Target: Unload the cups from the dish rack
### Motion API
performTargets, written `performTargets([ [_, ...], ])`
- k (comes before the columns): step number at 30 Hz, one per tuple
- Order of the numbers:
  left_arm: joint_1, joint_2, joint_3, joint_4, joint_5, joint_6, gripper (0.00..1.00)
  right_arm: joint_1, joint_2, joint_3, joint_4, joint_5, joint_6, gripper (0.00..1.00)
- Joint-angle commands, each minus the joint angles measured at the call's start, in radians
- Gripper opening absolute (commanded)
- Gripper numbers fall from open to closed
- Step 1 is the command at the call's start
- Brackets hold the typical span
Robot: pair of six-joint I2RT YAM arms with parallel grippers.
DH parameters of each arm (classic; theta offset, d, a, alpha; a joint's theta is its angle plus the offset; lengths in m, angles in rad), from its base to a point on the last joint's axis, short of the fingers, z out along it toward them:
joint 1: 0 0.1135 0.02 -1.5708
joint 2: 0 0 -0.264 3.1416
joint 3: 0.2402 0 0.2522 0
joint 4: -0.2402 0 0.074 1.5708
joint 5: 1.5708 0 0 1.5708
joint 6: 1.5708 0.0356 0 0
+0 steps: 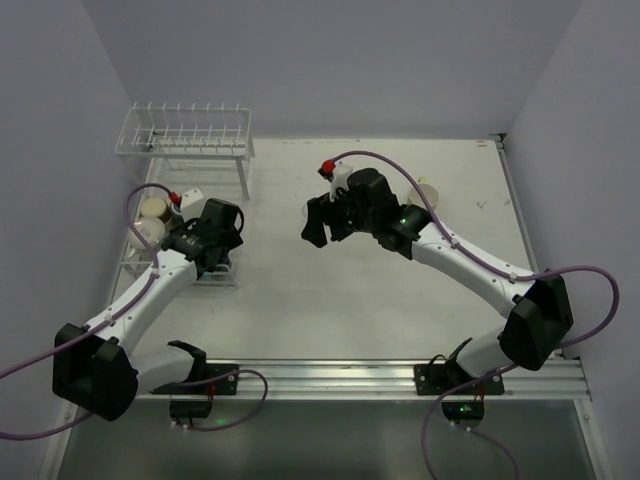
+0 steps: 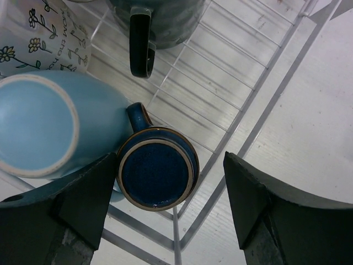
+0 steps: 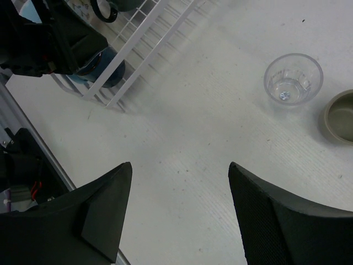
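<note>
Left gripper (image 2: 170, 163): spread wide and holding nothing. Its two fingers stand on either side of the dark blue cup, and I cannot tell whether either one touches it.
Dark blue cup (image 2: 157, 175): small, with a tan rim and its handle pointing away from the gripper. It sits at the near corner of the rack's flat grid tray.
Light blue cup (image 2: 41, 127): stands upside down in the tray, touching the dark blue cup.
Flowered white mug (image 2: 38, 33): in the tray, just beyond the light blue cup.
Dark grey mug (image 2: 165, 16): farther along the tray, with its black handle hanging toward the camera.
Dish rack (image 1: 185, 135): white wire. The raised peg shelf stands at the far left of the worktop (image 3: 193, 110), and the tray runs toward the left arm.
Right gripper (image 3: 179, 165): wide open and empty, hanging over bare worktop, well apart from the rack.
Clear glass (image 3: 292, 80): upright on the worktop, beyond the right gripper.
Pale green cup (image 3: 342, 116): just beside the glass, cut off by the frame edge.
</note>
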Motion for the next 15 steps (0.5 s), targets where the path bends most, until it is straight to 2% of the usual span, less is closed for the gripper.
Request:
performTargets([
  [1,0.010,0.027,0.036,-0.043,-0.034,-0.071,0.82,0.004,-0.036,-0.015,0.047,-0.027,0.013,0.73],
  [9,0.014,0.070,0.014,-0.018,-0.010,-0.079,0.73,0.004,-0.041,-0.023,0.052,-0.023,0.016,0.73],
  [14,0.024,0.078,-0.004,0.020,0.001,-0.071,0.61,0.004,-0.030,-0.025,0.053,-0.023,0.016,0.73],
  [15,0.024,0.077,-0.006,0.025,0.002,-0.071,0.55,0.004,-0.028,-0.023,0.053,-0.021,0.016,0.73],
])
